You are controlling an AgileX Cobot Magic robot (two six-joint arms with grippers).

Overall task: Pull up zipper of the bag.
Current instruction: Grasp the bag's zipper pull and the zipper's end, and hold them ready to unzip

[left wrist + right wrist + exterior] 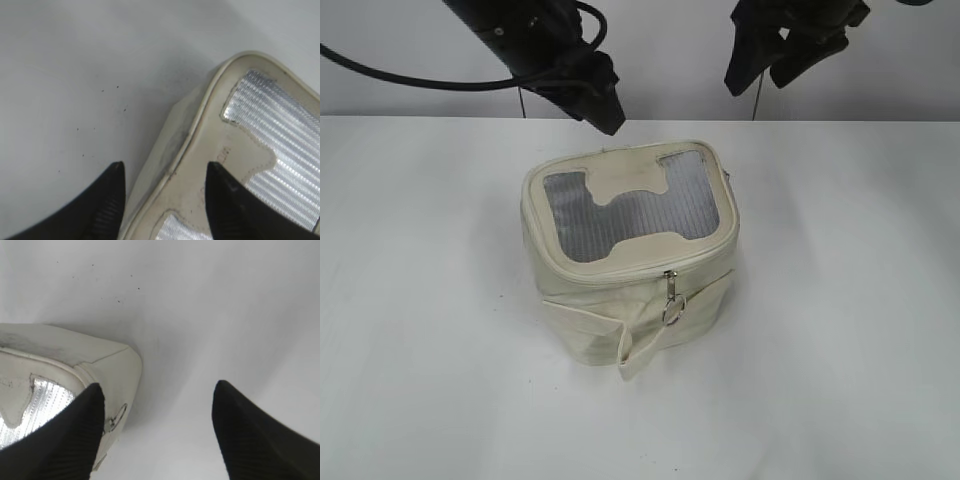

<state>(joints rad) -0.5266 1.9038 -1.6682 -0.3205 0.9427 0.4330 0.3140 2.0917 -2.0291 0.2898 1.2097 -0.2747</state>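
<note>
We saw no hold on the zipper (669, 277) yet, so the pull remained to do. Both the left gripper (165, 172) and the right gripper (157, 395) stood open and empty, the left at the bag and the right over the bare table beside it (the ring (673, 312) hung free).

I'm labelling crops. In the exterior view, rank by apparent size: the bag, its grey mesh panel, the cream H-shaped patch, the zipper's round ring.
Largest to smallest:
1. bag
2. grey mesh panel
3. cream H-shaped patch
4. round ring

The left gripper (165, 172) hangs with fingers spread over the bag (210, 165)'s rim; white table (75, 65) beyond.
</note>
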